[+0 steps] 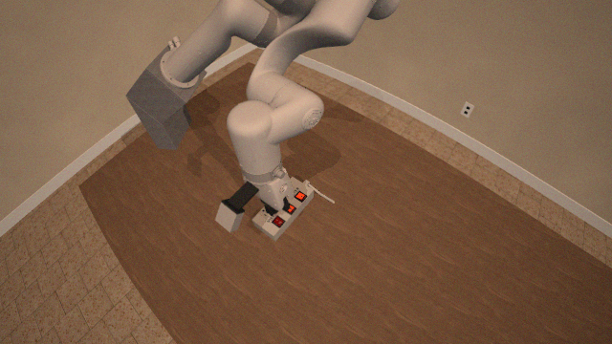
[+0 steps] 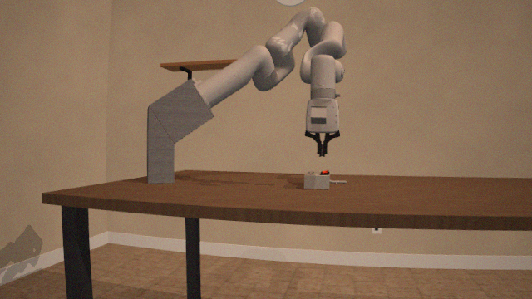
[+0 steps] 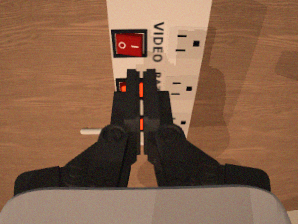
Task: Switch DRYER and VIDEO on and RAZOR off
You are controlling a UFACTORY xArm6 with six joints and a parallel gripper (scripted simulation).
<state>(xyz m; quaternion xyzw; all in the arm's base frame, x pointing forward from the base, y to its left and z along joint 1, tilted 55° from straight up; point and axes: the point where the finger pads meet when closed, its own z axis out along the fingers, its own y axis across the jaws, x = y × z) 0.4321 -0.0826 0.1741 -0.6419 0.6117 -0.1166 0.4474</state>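
The white power strip (image 1: 283,213) lies flat on the wooden table, right way up, with three red rocker switches. It also shows in the side view (image 2: 317,180) and in the wrist view (image 3: 158,50). The VIDEO switch (image 3: 128,43) sits at the end away from the cable and is dark red, not lit. My gripper (image 3: 141,88) is shut and empty. It points straight down over the middle switch (image 3: 123,86), which its fingers half hide. In the side view the fingertips (image 2: 322,154) hang a clear gap above the strip. The other two labels are hidden.
The strip's short cable stub (image 1: 321,192) points to the right. The arm's grey base block (image 2: 160,141) stands at the back left of the table. A small wooden shelf (image 2: 197,65) hangs on the wall behind it.
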